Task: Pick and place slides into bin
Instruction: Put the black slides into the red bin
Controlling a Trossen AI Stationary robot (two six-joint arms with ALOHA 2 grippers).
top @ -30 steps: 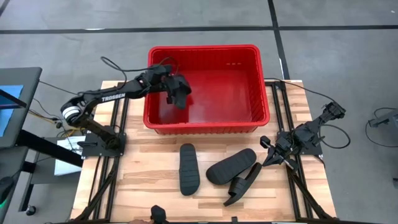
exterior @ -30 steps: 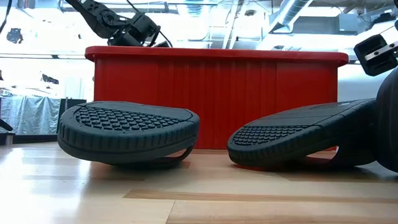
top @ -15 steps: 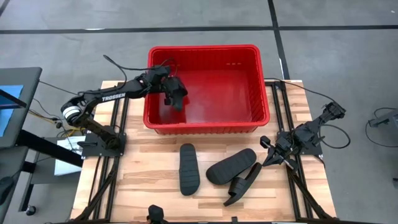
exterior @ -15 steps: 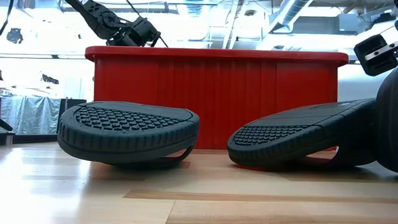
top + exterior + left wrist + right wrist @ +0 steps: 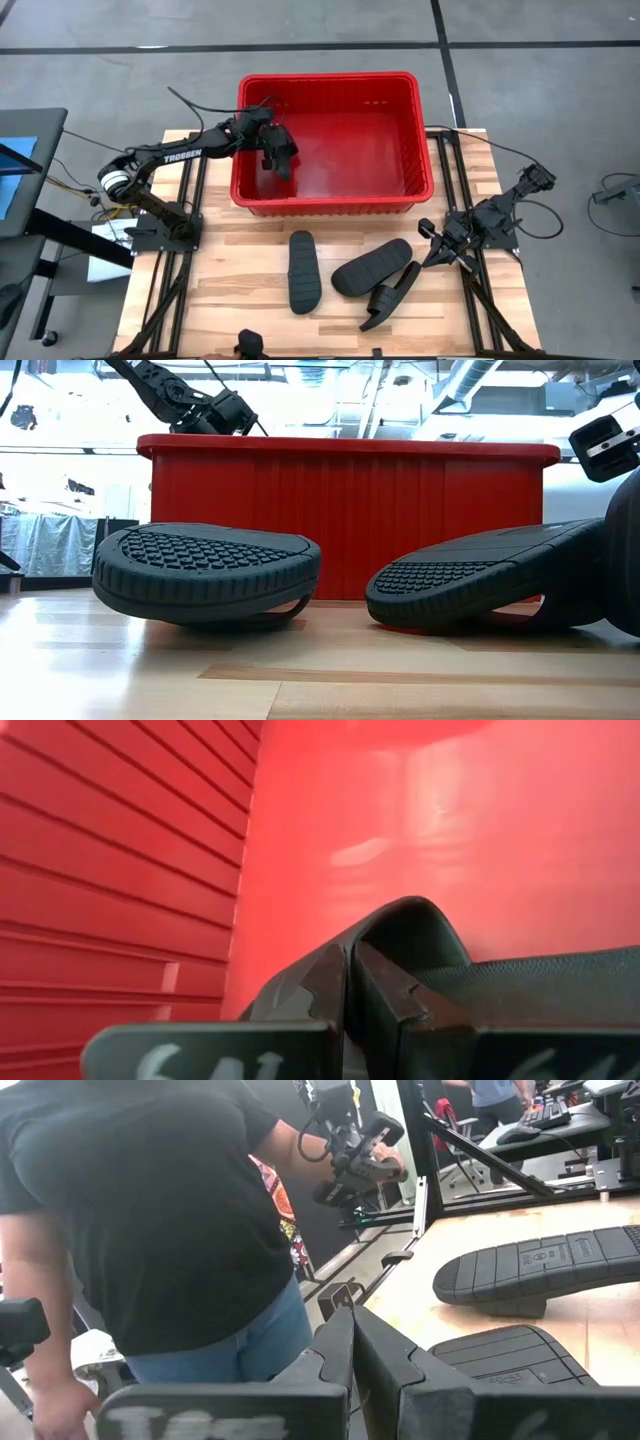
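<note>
Nearest the front edge of the counter [image 5: 240, 300], three sandals lie well apart from the working tool. One sandal [image 5: 304, 270] lies sole-up and lengthwise; beside it a second sandal [image 5: 371, 266] lies slantwise, touching a third sandal [image 5: 391, 296] propped against it. None of the three has shifted since the earlier frames.

The right tool [image 5: 432, 247] waits at the right edge of the counter, near the slantwise sandal, its fingers [image 5: 345, 1342] pressed together on nothing. It has not moved. Past it, in its wrist view, a person [image 5: 150, 1220] in a dark shirt stands beside the counter.

Farther back stands the red bin [image 5: 420, 140]. The left tool [image 5: 277, 152] reaches over the bin's left wall and hangs inside it near the left side, its fingers [image 5: 345, 990] clamped on the fourth sandal [image 5: 284, 160], which hangs from it above the bin floor. A second ago this tool and its sandal were a little farther right and higher; they have since drawn slightly toward the left wall and down. In the low view the left arm [image 5: 165, 390] shows above the bin's rim, slightly farther left than before.
</note>
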